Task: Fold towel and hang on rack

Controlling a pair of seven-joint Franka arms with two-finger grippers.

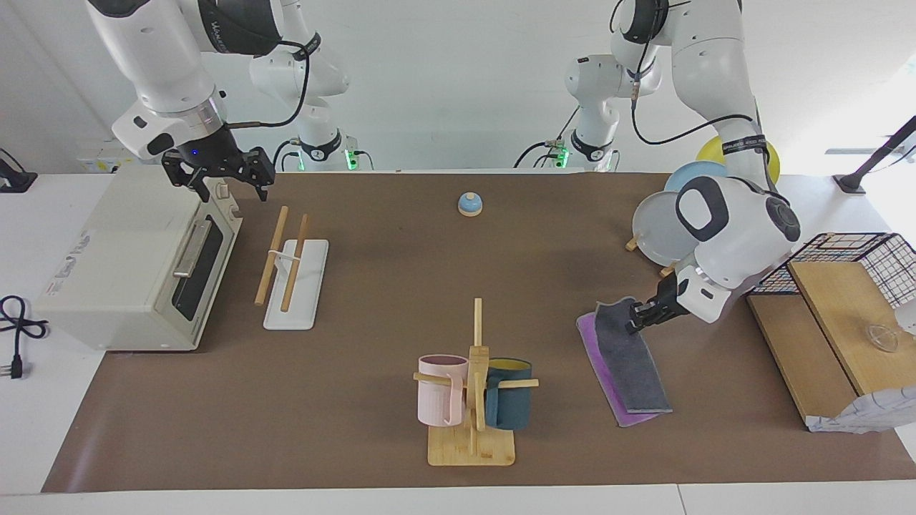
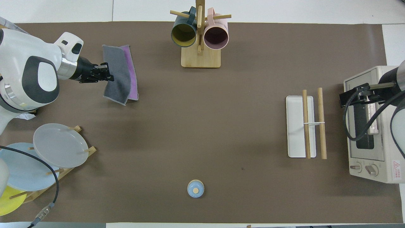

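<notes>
towel: folded, grey over purple, one edge lifted in the left gripper that's clamped on it, rest trailing on the mat below | soft, light, floppy, so I'd pinch both layers | rack well apart, near the waiting, spread-open right gripper | brown mat, plenty of room between

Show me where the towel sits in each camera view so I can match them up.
Facing view: the towel lies toward the left arm's end of the table, its edge pinched by the left gripper.
Overhead view: the towel lies beside the left gripper.
Shared landmark: the mug stand, beside the towel.
</notes>
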